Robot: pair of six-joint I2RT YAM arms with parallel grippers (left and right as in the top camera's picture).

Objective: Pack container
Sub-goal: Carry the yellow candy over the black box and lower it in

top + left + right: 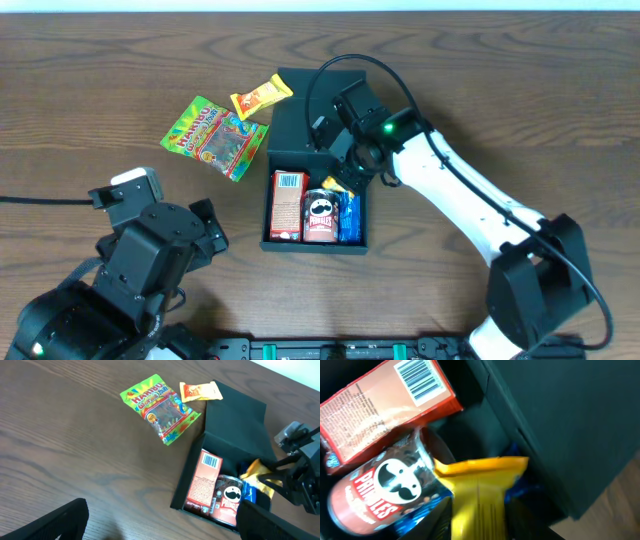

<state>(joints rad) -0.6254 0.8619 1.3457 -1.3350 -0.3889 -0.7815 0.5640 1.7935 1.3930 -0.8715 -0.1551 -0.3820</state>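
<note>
At the left, near the front edge of the table, the left gripper has its jaws spread wide and holds nothing; it is well apart from all the goods. To the right of it, further back, a green gummy bag lies flat on the wood, and a small orange packet lies just beside it, touching the corner of the lid. The container stands in the middle of the table with this lid folded open toward the back. Inside it, from left to right, are a red box, a chips can lying on its side, and a blue packet. The right gripper hangs over the back right part of the container, its jaws partly closed on a yellow packet, which hangs just above the can and the blue packet. I think the danger is in the free space, which looks very narrow. If the packet is let go here, it may rest on top of the can or the blue packet and stand above the rim, and then the lid may not close flat. If the gripper goes lower to push it in, its fingers may press on the can or strike the lid and move the whole container. The two packets outside may also find no room.
</note>
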